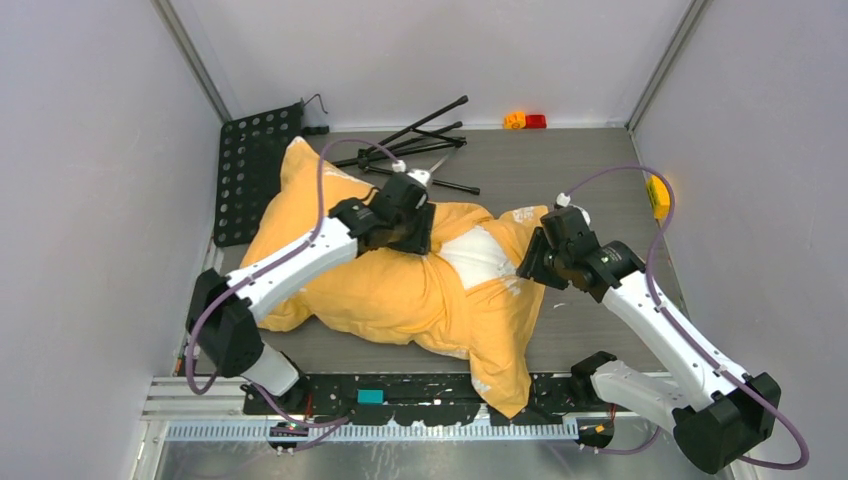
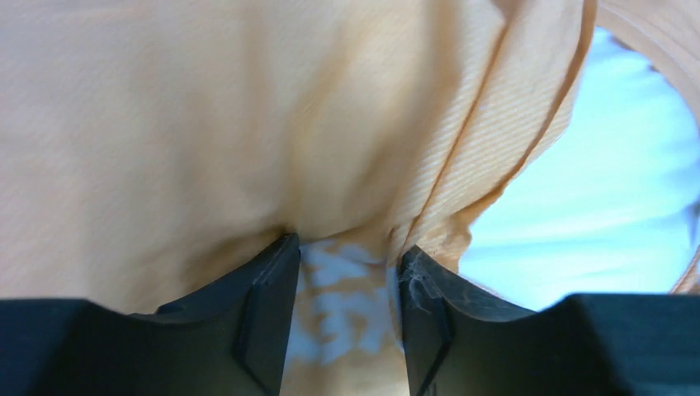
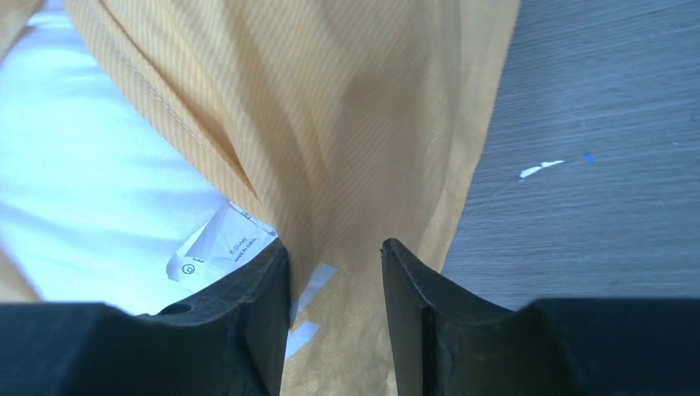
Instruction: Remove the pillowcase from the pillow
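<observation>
The pillowcase [image 1: 390, 290] lies across the table with its orange-yellow face outward. The white pillow [image 1: 478, 255] shows through the opening in the middle. My left gripper [image 1: 415, 238] sits at the opening's left edge. In the left wrist view the left gripper [image 2: 347, 247] is closing on a bunch of pillowcase fabric [image 2: 165, 124], with the pillow [image 2: 594, 190] to the right. My right gripper [image 1: 535, 262] is at the opening's right edge. In the right wrist view the right gripper [image 3: 334, 247] is closing on a fold of the pillowcase [image 3: 330, 99], with the pillow [image 3: 82, 165] and a white label [image 3: 219, 247] to the left.
A black perforated panel [image 1: 255, 170] leans at the back left. A folded black stand [image 1: 420, 140] lies behind the pillow. Small yellow and red blocks [image 1: 525, 121] sit at the back wall. A yellow object [image 1: 657, 195] is at the right wall. Grey tabletop [image 1: 580, 180] shows on the right.
</observation>
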Robot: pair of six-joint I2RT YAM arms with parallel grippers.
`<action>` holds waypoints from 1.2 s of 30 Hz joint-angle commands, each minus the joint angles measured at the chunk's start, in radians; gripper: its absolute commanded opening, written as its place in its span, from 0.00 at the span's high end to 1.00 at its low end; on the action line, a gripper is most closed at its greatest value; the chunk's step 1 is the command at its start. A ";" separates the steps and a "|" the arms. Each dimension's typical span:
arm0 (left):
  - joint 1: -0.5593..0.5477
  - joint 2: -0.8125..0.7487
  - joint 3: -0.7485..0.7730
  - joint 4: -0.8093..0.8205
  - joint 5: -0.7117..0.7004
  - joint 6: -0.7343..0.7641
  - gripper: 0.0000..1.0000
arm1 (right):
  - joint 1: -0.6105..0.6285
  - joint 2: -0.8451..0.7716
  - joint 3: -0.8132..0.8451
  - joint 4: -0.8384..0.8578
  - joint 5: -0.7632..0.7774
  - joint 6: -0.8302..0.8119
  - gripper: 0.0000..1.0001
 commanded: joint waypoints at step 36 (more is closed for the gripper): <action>-0.260 0.045 0.347 -0.046 -0.005 0.052 0.23 | -0.006 -0.207 -0.126 0.059 -0.041 0.105 0.64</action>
